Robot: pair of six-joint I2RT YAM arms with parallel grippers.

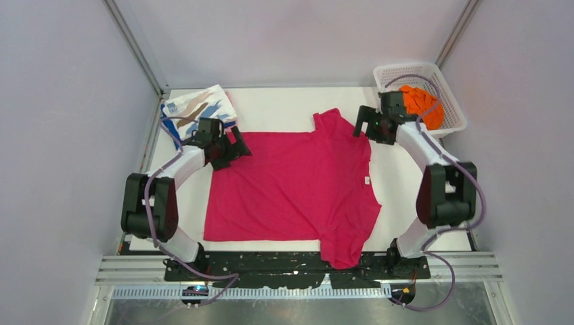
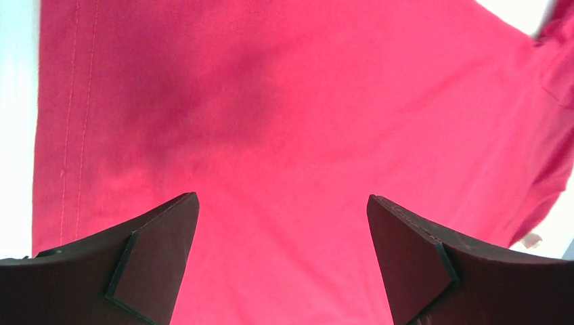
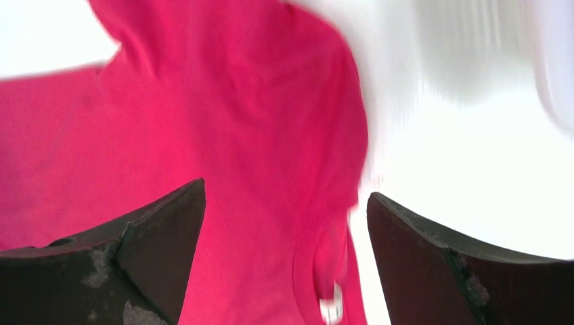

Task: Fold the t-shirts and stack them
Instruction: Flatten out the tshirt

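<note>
Jaws parted, left gripper (image 2: pixel 281 198), right gripper (image 3: pixel 285 194) over t-shirt (image 1: pixel 291 183)

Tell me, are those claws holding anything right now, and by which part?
Nothing is held. The left claw and right claw both stand open over the magenta t-shirt.

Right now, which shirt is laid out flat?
The magenta t-shirt, spread open in the middle. The streaked white one sits folded at the far-left corner, and the orange one is bunched in the basket.
</note>
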